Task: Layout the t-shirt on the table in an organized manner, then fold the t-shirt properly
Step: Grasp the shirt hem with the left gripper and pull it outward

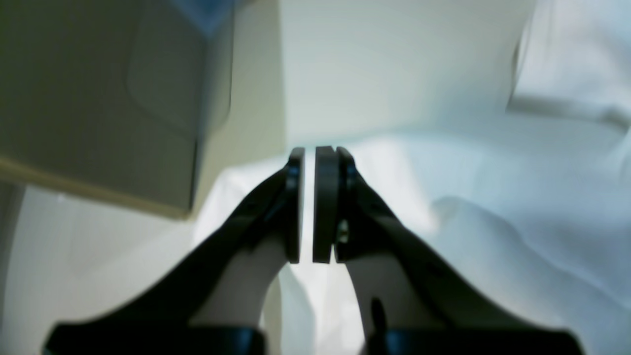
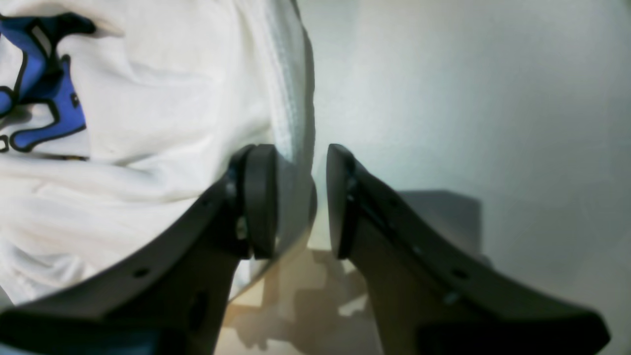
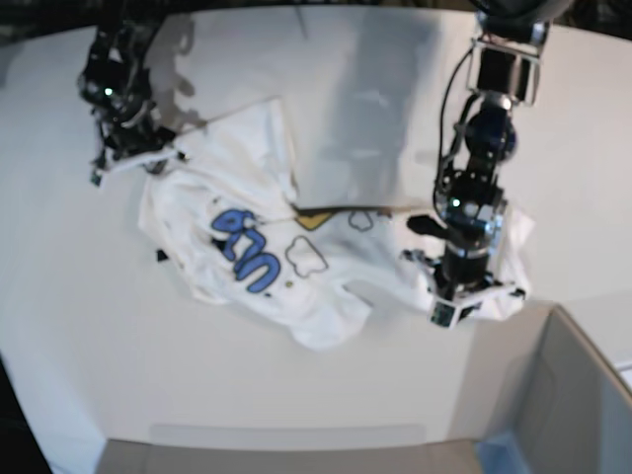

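Note:
The white t-shirt (image 3: pixel 316 286) lies crumpled mid-table (image 3: pixel 326 59), its blue lettering (image 3: pixel 242 247) facing up. At the shirt's right edge, my left gripper (image 3: pixel 462 306) is in the air above the cloth. The left wrist view shows this gripper (image 1: pixel 309 150) closed to a thin slit above the t-shirt (image 1: pixel 493 197) at the edge of the cloth. My right gripper (image 3: pixel 138 158) is above the shirt's far left corner. Seen from the right wrist, a bunched hem of the t-shirt (image 2: pixel 148 123) lies beyond that gripper's (image 2: pixel 300 153) part-open jaws, next to the blue print (image 2: pixel 39 98).
A grey box (image 3: pixel 583 395) stands at the lower right, close to my left gripper, and fills the upper left of the left wrist view (image 1: pixel 98 98). Bare white table (image 2: pixel 468 98) lies beside the right gripper. The table's curved edge (image 3: pixel 286 427) runs above the shirt.

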`<act>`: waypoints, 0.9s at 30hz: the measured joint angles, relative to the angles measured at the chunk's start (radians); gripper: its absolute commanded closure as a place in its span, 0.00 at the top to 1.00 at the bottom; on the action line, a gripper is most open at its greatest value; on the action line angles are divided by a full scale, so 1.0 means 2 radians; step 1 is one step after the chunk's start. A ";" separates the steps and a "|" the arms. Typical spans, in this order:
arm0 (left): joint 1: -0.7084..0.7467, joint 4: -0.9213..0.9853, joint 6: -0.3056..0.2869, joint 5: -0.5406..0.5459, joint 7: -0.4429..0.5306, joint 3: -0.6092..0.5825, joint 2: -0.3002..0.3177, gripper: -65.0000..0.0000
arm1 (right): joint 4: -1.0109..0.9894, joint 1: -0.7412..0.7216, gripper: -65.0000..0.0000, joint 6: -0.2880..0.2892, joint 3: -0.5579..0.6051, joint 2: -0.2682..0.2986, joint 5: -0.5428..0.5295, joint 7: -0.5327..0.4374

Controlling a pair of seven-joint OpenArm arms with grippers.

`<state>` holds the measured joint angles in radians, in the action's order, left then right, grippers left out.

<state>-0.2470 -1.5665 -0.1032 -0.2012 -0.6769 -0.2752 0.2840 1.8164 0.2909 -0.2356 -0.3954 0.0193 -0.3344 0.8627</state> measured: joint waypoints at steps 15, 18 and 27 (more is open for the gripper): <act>0.114 -0.086 -0.003 -0.002 -0.045 0.000 -0.008 0.44 | 0.000 -0.003 0.28 -0.001 0.001 -0.001 0.000 0.002; 0.119 -0.101 -0.063 0.004 -0.039 -0.005 0.015 0.44 | 0.000 -0.006 0.28 -0.002 0.003 0.000 0.003 0.003; 0.081 -0.019 -0.243 -0.003 -0.039 -0.003 0.019 0.44 | -0.001 -0.005 0.28 -0.001 0.024 0.000 0.002 0.002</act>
<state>-0.0845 -1.6039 -0.5900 -0.2077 -0.7551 -0.2806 0.3229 1.8137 0.2802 -0.2382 -0.3477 0.0196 -0.3302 0.8673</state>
